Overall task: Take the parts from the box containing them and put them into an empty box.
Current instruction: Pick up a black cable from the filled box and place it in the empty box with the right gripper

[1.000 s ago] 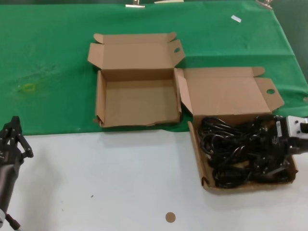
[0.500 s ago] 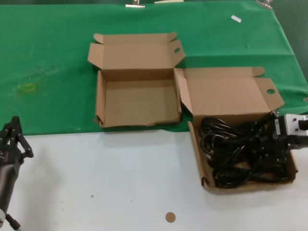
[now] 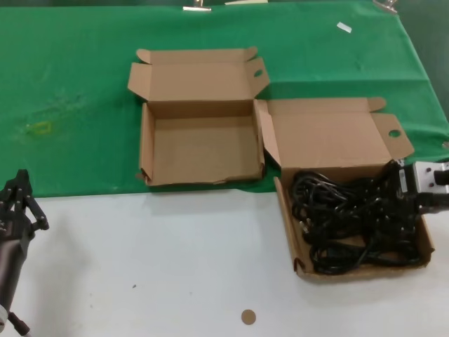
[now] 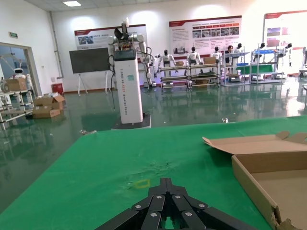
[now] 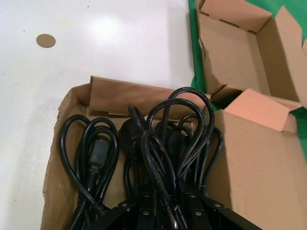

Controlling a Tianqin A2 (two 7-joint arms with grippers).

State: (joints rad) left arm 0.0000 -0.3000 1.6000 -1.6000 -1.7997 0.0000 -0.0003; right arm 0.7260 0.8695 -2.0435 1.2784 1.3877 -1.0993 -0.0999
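The black power cords lie tangled in the right-hand cardboard box, lid open. My right gripper is at that box's right side, closing on a bunch of cords that rise in loops toward it. In the right wrist view the cords run between the closing fingers of the gripper above the box. The empty box, with its ragged front rim, stands open to the left on the green cloth; it also shows in the right wrist view. My left gripper is shut and parked at the near left.
A green cloth covers the far half of the table; the near half is white. A small brown disc lies on the white part near the front edge. The two boxes stand side by side, nearly touching.
My right gripper has barely moved and is now closing on the cords. The left arm has not moved.
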